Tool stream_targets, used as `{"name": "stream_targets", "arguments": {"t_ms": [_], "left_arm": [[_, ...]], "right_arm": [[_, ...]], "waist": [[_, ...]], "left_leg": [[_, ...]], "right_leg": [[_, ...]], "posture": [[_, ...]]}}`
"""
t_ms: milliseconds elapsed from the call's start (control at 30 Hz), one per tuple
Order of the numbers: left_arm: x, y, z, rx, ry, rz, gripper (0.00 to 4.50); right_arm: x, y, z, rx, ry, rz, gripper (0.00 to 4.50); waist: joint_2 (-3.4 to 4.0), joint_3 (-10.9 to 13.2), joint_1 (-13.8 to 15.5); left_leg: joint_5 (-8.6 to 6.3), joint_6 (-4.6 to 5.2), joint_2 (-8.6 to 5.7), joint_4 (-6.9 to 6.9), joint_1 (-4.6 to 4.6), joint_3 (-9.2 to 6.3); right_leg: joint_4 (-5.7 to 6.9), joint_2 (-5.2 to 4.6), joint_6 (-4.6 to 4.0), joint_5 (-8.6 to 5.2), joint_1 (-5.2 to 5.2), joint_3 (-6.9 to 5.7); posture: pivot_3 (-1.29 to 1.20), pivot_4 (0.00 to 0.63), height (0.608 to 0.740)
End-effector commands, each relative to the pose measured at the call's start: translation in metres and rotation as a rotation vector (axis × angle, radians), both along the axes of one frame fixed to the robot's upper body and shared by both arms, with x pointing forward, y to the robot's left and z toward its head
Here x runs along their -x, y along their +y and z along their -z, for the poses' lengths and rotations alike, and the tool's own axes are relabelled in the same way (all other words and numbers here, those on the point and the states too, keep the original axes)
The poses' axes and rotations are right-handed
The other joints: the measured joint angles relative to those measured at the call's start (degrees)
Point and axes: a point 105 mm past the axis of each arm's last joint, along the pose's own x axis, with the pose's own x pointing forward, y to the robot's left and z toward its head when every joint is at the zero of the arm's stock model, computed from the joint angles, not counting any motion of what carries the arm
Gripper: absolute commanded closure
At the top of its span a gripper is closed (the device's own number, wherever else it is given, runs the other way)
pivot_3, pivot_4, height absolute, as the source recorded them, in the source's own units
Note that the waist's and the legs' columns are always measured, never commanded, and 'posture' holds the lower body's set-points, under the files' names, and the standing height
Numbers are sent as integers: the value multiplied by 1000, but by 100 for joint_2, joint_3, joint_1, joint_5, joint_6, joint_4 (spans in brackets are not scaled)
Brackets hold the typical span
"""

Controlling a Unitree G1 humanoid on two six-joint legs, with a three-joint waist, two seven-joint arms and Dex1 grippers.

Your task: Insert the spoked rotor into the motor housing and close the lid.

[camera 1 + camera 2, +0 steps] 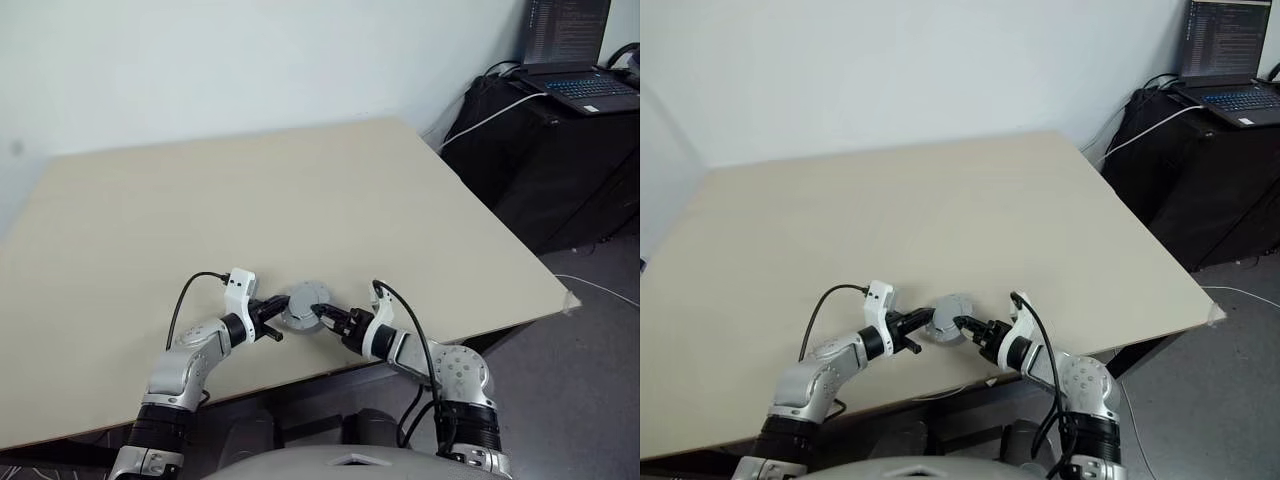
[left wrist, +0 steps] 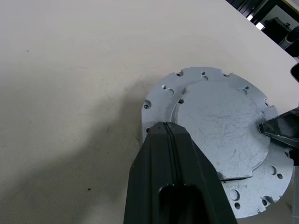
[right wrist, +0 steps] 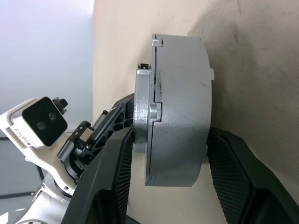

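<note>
Near the front edge of a matte beige table (image 1: 300, 190): a round silver-grey metal assembly, the lid (image 2: 219, 126) seated flat on the motor housing (image 3: 182, 116). Lid face brushed and scratched, with a raised central plate and small drilled holes round its rim. Housing wall smooth, grey, cylindrical. Left gripper (image 2: 170, 135), black fingers pressed together, tip resting on the lid's edge. Right gripper (image 3: 166, 154), ribbed black pads set either side of the assembly, one by the lid flange and one by the housing's base; contact not certain. A laptop (image 1: 585, 75) on a black stand off to the right.
</note>
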Motion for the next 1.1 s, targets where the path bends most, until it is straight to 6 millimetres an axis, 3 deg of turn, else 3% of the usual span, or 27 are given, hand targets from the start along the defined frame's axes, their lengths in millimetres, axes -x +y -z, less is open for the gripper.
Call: {"name": "stream_targets", "arguments": {"t_ms": [33, 267, 633, 767, 867, 1100], "left_arm": [[6, -14, 3, 21, 22, 46, 4500], [4, -11, -3, 40, -9, 19, 4500], [14, 9, -63, 286, -228, -173, 4500], [25, 16, -69, 388, -193, -276, 4500], [39, 15, -62, 509, -84, -340, 4500], [58, 13, -57, 835, 96, -481, 2286]], "right_arm": [[0, 19, -19, -72, -51, -39, 2398], [3, 19, -17, -67, -38, -43, 2399], [-5, 4, -19, -71, -53, 52, 2403], [-8, 0, -23, -94, -65, 78, 2407], [-12, -1, -36, -146, -109, 95, 2407], [-17, 3, -52, -183, -151, 89, 2407]], "waist": [[0, 0, 0], [0, 1, -9], [-27, 49, -14], [-22, 59, -17], [-31, 72, -9], [-58, 116, -38]], "left_leg": [[0, 0, 0, 2, 0, 0], [0, 0, 0, 1, 0, -3], [-2, 2, -1, 2, -19, -2], [-2, 2, 0, 1, -20, -2], [-2, 3, -1, 2, -21, -3], [-4, 4, 3, 6, -30, -8]], "right_leg": [[0, 0, 1, 0, 1, 0], [0, -1, 1, 0, 1, -1], [-2, -3, 1, 0, -16, 1], [-2, -2, 1, 0, -18, 1], [-3, -3, 2, -1, -17, 0], [-2, -1, 3, -1, -28, -1]], "posture": [[0, 0, 740], [0, 0, 740], [0, 0, 740], [0, 0, 740], [0, 0, 740], [0, 0, 740]]}}
